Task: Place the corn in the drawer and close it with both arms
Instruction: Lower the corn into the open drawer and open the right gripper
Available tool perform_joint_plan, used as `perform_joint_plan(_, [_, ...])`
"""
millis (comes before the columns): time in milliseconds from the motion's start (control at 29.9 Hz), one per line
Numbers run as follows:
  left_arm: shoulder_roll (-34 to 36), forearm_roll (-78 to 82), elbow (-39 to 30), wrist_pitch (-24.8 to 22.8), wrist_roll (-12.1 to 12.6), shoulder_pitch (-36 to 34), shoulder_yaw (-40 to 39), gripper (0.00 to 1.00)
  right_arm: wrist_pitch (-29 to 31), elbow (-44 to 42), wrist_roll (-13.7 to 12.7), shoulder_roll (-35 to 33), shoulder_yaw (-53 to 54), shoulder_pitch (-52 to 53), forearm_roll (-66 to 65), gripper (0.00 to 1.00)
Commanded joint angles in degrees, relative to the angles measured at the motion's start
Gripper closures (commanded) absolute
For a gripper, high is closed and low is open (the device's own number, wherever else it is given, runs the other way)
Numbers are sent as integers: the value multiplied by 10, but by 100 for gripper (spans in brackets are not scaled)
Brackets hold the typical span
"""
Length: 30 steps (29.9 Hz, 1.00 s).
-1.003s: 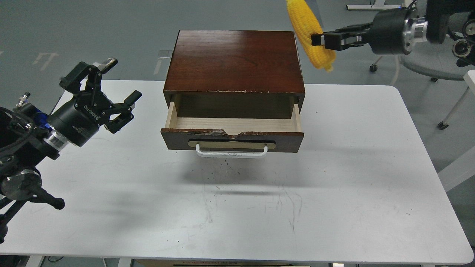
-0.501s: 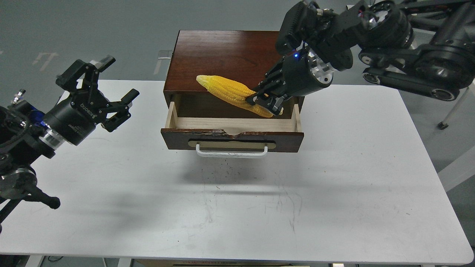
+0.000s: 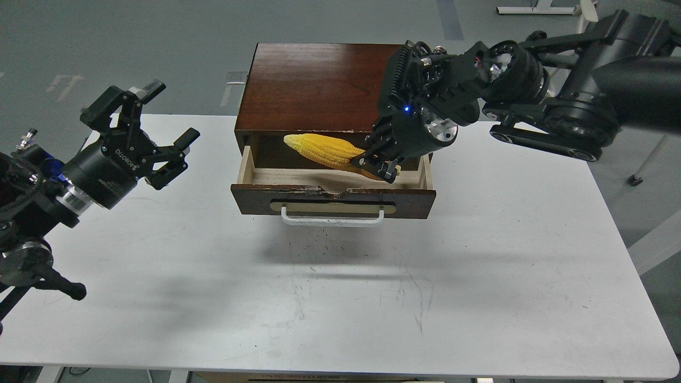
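The yellow corn [image 3: 322,150] hangs over the open drawer [image 3: 333,201], tilted, its pointed end to the left and its thick end in my right gripper [image 3: 376,162]. The right gripper is shut on the corn, just above the drawer's pale wood floor at its right side. The drawer is pulled out from the dark wooden box [image 3: 324,88], its white bar handle [image 3: 332,219] facing me. My left gripper [image 3: 159,135] is open and empty, held above the table to the left of the box, apart from it.
The white table [image 3: 479,276] bears the box at its back middle. The right arm [image 3: 574,106] reaches in over the box's right rear corner. Grey floor lies beyond the table's far edge.
The right gripper brought the corn from high at the back right down over the box and then lower into the drawer opening. The left arm has barely moved.
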Motion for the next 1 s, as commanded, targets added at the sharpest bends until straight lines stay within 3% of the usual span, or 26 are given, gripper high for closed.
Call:
perform_joint_plan(0, [-2,1,0,0,-1,0,0,1,-1,-2,0,2,1,-5,1,58])
perform_joint_plan(334, [-1,0,0,0,-1,0,0,1,-3,0,0,8,3,-4,7,36])
perform_joint_plan(401, [0,0,0,0,-1,0,-1,1,-10,0,0,9,3,-3,9,25])
perform_joint_plan(602, [0,0,0,0,-1,0,0,1,-22,6,0,2,18,23,90,7])
perform_joint_plan(969, [-1,0,0,0,-1,0,0,1,-20,6,0,-98,96,28,409,3])
